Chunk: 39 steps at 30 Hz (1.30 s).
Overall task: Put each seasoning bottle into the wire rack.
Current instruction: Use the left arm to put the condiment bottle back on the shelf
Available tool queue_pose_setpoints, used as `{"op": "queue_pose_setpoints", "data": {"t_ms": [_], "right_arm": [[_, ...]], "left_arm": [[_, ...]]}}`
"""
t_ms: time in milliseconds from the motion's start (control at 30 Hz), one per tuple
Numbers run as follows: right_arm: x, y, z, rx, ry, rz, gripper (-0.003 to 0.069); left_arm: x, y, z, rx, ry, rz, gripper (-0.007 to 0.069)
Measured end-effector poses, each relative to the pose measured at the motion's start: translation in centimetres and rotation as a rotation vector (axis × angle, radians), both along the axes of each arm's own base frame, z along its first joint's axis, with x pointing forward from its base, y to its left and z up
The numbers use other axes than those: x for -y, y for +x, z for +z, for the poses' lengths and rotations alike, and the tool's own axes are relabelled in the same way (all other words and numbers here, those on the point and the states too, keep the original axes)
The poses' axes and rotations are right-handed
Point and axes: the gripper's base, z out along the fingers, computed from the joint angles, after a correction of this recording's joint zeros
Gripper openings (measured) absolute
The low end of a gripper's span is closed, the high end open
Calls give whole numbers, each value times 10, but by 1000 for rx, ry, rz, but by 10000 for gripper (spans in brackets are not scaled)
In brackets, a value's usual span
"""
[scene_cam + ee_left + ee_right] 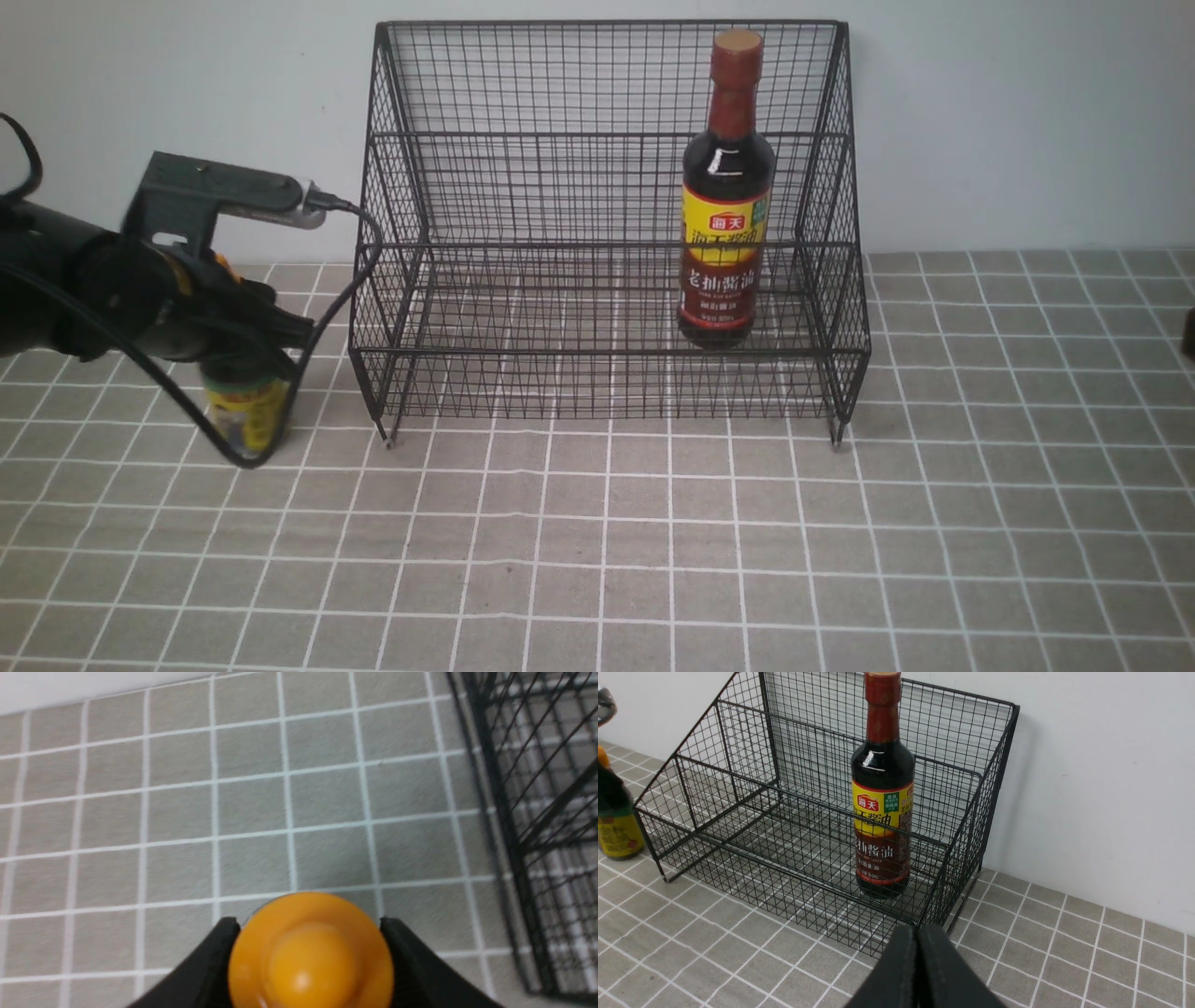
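Note:
The tall bottle [726,233] with the brown-red neck wrap stands upright inside the wire rack [607,357], on its right side; it also shows in the right wrist view [882,812]. The short bottle [245,411] with the yellow label stands on the tiled table just left of the rack. My left gripper [271,341] is shut on its orange cap [310,952], one black finger [219,952] on each side. My right gripper [919,927] is shut and empty, in front of the rack's right corner [943,896].
The rack's left side wall [537,812] is close beside the held bottle. A pale wall runs right behind the rack. The left arm's cable [308,355] hangs in front of the short bottle.

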Motion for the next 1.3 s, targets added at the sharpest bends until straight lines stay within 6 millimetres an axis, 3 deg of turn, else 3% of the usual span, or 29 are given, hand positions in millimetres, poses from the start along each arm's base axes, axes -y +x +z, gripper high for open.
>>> {"op": "queue_pose_setpoints", "data": {"t_ms": [167,200,333,533,767,1300], "right_arm": [[0,0,0,-1,0,2,-11],[0,0,0,-1,0,2,-11],[0,0,0,-1,2,1,-12],[-1,0,1,2,24,2,-12],[-1,0,2,3,34,3,-12],[-1,0,1,8,15,14,-12]], "left_arm": [[-3,-16,51,108,9,18,322],[-3,-16,51,108,7,17,322],[4,-36,103,262,-75,23,322],[33,-52,135,353,-162,-56,322],[85,-47,123,349,-211,-217,322],[108,-3,47,177,-175,-239,322]]}}
